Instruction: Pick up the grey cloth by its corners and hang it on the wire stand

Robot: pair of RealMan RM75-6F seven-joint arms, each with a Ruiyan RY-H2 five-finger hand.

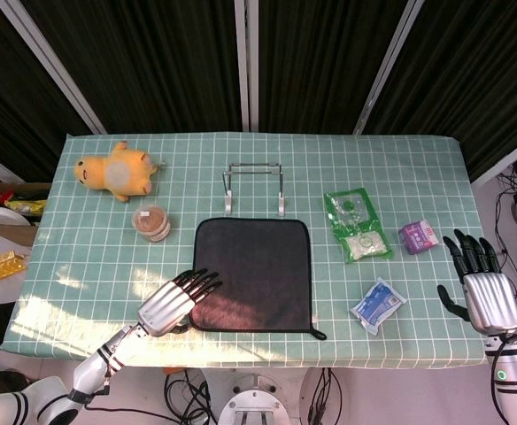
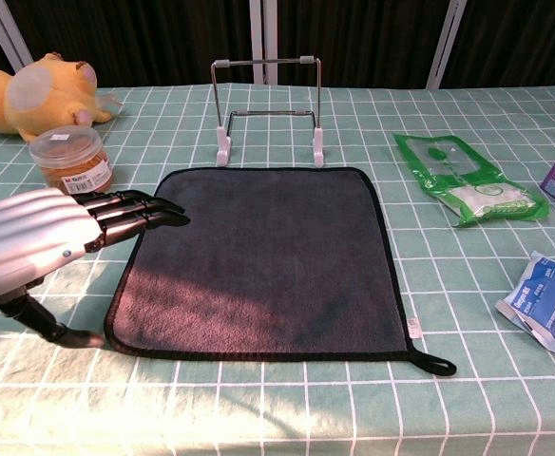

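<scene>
Grey cloth (image 1: pixel 253 273) is lying flat at the middle of the green checked surface (image 1: pixel 418 168), and we are noting its black edging and a small loop at its near right corner. We are seeing the wire stand (image 1: pixel 254 188) standing upright just beyond the cloth's far edge. We are observing the left hand (image 1: pixel 172 303) hovering at the cloth's near left part, fingers extended over the fabric and grasping nothing. We are finding the right hand (image 1: pixel 482 288) at the near right edge of the surface, well apart from the cloth, fingers spread and released. We are recording a yellow plush toy (image 1: pixel 117 172) at the far left, a small jar (image 1: pixel 151 223) near it, a green packet (image 1: pixel 356 224), a purple box (image 1: pixel 418 236) and a blue-white pouch (image 1: pixel 378 305) on the right.
</scene>
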